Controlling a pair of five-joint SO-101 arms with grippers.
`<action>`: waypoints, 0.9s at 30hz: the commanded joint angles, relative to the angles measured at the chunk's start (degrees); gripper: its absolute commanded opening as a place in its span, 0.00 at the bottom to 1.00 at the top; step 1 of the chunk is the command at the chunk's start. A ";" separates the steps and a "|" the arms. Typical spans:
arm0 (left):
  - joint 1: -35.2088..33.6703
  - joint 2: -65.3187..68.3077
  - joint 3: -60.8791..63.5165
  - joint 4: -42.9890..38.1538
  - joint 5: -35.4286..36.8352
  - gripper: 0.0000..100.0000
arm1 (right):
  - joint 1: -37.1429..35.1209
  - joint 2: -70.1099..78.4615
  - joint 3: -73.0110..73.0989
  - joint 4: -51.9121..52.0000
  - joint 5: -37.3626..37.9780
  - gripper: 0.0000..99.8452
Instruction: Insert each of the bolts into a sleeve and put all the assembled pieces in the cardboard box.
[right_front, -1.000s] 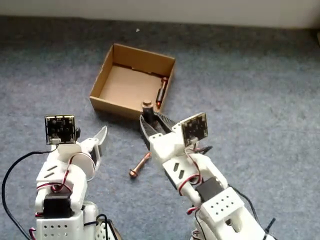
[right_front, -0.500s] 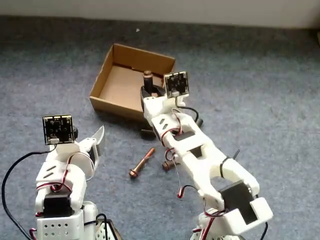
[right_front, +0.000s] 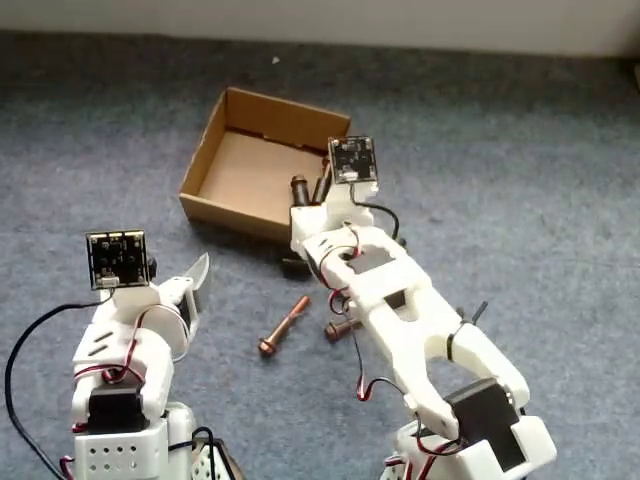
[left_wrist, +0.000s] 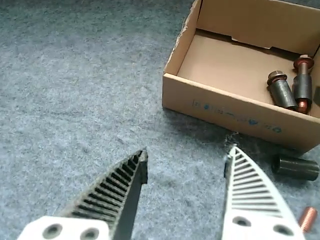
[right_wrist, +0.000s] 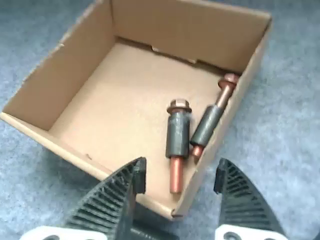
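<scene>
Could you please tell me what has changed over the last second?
The right pincer carried a copper bolt in a dark sleeve forward from outside the open brown cardboard box to above it, then opened and let it go; it now lies on the box floor beside another assembled piece. The left pincer, the box and the loose copper bolt on the grey carpet stayed put.

Grey-blue carpet (right_front: 520, 150) covers the floor; pale wall (right_front: 400, 18) runs behind it
</scene>
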 joint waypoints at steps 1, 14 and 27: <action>-0.66 -0.40 -0.22 -1.14 0.44 0.26 | 0.57 -2.24 -5.85 10.07 -5.27 0.21; -0.66 -0.40 -0.22 -0.97 0.35 0.26 | 5.67 14.02 -21.76 18.51 -8.62 0.01; -0.66 -0.40 -0.22 -0.97 0.35 0.26 | 14.81 14.99 -33.71 25.10 3.52 0.00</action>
